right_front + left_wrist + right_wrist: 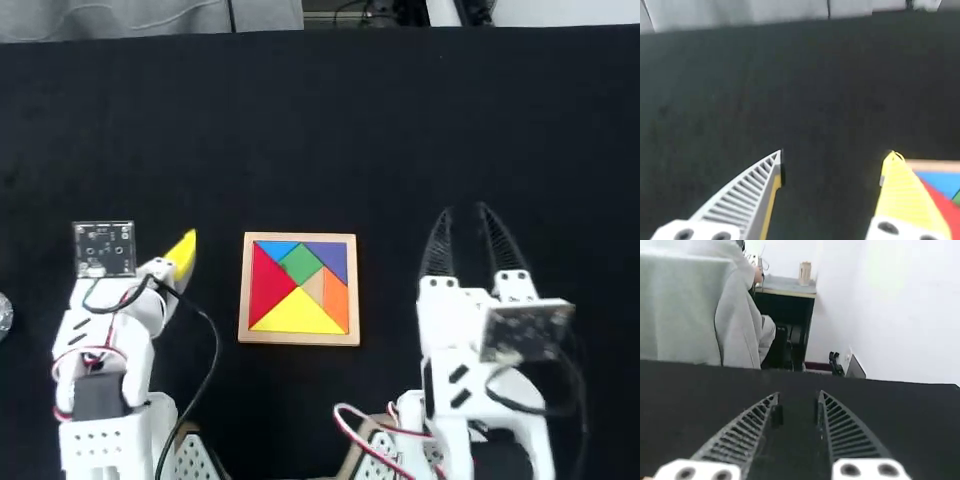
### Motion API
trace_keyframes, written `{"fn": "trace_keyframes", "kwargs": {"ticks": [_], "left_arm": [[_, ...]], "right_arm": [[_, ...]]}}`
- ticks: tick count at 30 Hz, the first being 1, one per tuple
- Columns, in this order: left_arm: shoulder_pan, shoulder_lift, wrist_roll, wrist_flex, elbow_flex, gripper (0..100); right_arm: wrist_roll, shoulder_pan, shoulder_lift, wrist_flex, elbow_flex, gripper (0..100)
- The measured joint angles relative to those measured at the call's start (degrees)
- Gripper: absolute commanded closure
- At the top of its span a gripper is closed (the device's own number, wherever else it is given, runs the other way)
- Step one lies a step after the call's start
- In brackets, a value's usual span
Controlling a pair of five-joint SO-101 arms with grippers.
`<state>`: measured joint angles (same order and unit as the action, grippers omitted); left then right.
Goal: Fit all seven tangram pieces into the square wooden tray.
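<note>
**Already packed: the tray looks full, both end effectors empty**

Broadly, the black bench (pixel 320 120) carries one arm at each side. The right end effector (pixel 467 212) hangs above the cloth, well apart from the tray, with its fingers slightly parted on nothing. The left end effector (pixel 836 155) stands spread wide and empty, its yellow finger just beside the tray's far left corner.

The square wooden tray (pixel 299 341) lies flat between the two arms, nearer the left one. Being square, it has no long axis, and its sides run nearly in line with the bench edges.

Inside it, coloured pieces meet with no bare gap that I can make out. The big red triangle (pixel 268 285) and yellow triangle (pixel 297 315) point toward the middle, and the green square (pixel 300 263) sits on its corner above them.

I judge the pieces to be thin, stiff, light and smooth. They sit flush, so there is little edge to pinch, and the raised rim looks like the surer hold.
</note>
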<state>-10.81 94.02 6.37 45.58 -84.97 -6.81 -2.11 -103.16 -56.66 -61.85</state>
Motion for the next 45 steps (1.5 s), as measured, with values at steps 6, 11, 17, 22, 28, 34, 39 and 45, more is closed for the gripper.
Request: {"fn": "trace_keyframes", "kwargs": {"ticks": [6, 11, 17, 22, 28, 34, 39, 45], "left_arm": [[-0.1, -0.3, 0.1, -7.1, -11.6, 69], [-0.1, -0.1, 0.1, -7.3, -11.8, 69], [-0.1, -0.1, 0.1, 1.1, -11.8, 69], [-0.1, 0.0, 0.1, 11.5, -11.8, 69], [-0.1, 0.0, 0.1, 15.7, -11.8, 69], [-0.1, 0.3, -0.1, 22.0, -11.8, 69], [-0.1, 0.1, -0.1, 22.3, -11.8, 69], [-0.1, 0.1, -0.1, 22.3, -11.8, 69]], "right_arm": [[-0.5, 0.2, -0.3, 4.2, -15.5, 89.3], [-0.5, 0.3, -0.3, 6.2, -20.8, 89.2], [-0.5, 0.3, -0.3, 6.2, -28.1, 89.0], [-0.5, 0.3, -0.3, 4.5, -34.4, 89.0], [-0.7, 0.4, -0.3, -8.9, -34.7, 89.2], [-0.7, 0.4, -0.3, -17.3, -34.7, 89.2], [-0.7, 0.4, -0.3, -17.7, -34.7, 89.1], [-0.7, 0.4, -0.3, -17.7, -34.7, 89.1]]}}
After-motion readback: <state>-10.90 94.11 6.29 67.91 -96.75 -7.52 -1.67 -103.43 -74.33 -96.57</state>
